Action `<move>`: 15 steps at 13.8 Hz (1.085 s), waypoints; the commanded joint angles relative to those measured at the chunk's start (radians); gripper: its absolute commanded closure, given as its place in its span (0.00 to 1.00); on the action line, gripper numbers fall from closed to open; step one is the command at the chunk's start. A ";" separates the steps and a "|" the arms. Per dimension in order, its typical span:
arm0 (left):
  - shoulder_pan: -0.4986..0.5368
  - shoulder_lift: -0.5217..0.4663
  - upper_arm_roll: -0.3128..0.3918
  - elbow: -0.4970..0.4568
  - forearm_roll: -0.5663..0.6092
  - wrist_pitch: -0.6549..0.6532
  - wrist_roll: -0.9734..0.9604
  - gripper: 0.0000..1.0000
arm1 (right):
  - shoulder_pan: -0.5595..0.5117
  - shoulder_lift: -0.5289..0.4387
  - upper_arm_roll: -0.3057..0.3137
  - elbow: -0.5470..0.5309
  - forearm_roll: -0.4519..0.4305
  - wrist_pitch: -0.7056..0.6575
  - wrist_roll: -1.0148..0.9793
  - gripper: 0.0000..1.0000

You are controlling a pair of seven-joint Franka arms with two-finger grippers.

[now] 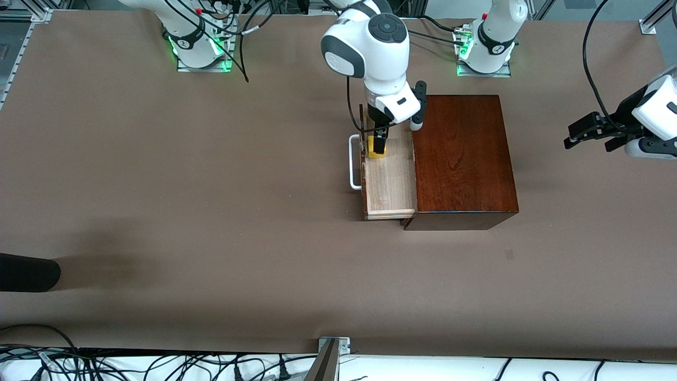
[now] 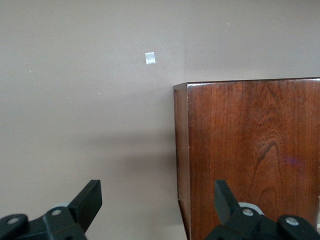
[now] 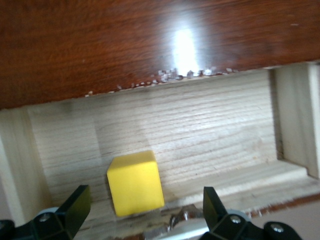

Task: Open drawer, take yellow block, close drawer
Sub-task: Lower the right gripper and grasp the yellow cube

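The drawer (image 1: 390,182) stands pulled out of the dark mahogany box (image 1: 463,159) toward the right arm's end of the table, its white handle (image 1: 353,161) outermost. The yellow block (image 1: 376,148) sits on the pale drawer floor (image 3: 200,135), close to the drawer front, at the end farther from the front camera. My right gripper (image 1: 378,138) is coming down above the drawer, open, with the yellow block (image 3: 135,182) below its fingertips and not yet between them; in the right wrist view the block lies beyond the fingertips. My left gripper (image 1: 569,136) waits open in the air beside the box (image 2: 250,150), and my left gripper (image 2: 157,186) holds nothing.
A black rounded object (image 1: 26,272) pokes in at the table's edge at the right arm's end. A small white speck (image 2: 149,58) lies on the brown table near the box. Cables run along the table's edge nearest the front camera.
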 commanded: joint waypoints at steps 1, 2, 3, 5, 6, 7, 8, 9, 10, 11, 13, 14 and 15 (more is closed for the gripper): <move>0.008 0.001 -0.008 0.017 0.021 -0.012 0.019 0.00 | 0.005 0.018 -0.009 0.036 -0.010 -0.031 -0.085 0.00; 0.008 0.003 -0.007 0.019 0.021 -0.009 0.020 0.00 | 0.005 0.018 -0.009 0.036 -0.010 -0.045 -0.097 0.00; 0.008 0.001 -0.007 0.019 0.021 -0.010 0.020 0.00 | 0.005 0.020 -0.009 0.032 -0.009 -0.050 -0.098 0.00; 0.008 0.001 -0.011 0.020 0.021 -0.012 0.019 0.00 | 0.006 0.031 -0.009 0.032 -0.009 -0.050 -0.095 0.00; 0.006 0.001 -0.013 0.025 0.021 -0.012 0.019 0.00 | 0.008 0.034 -0.009 0.032 -0.010 -0.050 -0.095 0.00; 0.006 0.003 -0.013 0.025 0.021 -0.012 0.019 0.00 | 0.009 0.038 -0.009 0.032 -0.010 -0.051 -0.093 0.00; 0.008 0.006 -0.013 0.026 0.021 -0.012 0.019 0.00 | 0.011 0.040 -0.009 0.032 -0.010 -0.051 -0.091 0.00; 0.006 0.004 -0.013 0.026 0.021 -0.012 0.019 0.00 | 0.011 0.048 -0.009 0.032 -0.010 -0.050 -0.088 0.00; 0.006 0.004 -0.015 0.031 0.021 -0.013 0.022 0.00 | 0.011 0.052 -0.009 0.032 -0.010 -0.048 -0.087 0.00; 0.006 0.004 -0.015 0.034 0.021 -0.015 0.022 0.00 | 0.012 0.063 -0.009 0.032 -0.010 -0.042 -0.084 0.00; 0.006 0.004 -0.015 0.034 0.021 -0.015 0.022 0.00 | 0.012 0.081 -0.009 0.036 -0.010 -0.036 -0.079 0.00; 0.006 0.006 -0.013 0.034 0.021 -0.015 0.025 0.00 | 0.012 0.090 -0.009 0.035 -0.012 -0.033 -0.079 0.00; 0.006 0.006 -0.012 0.034 0.021 -0.015 0.026 0.00 | 0.019 0.094 -0.009 0.035 -0.012 -0.033 -0.078 0.00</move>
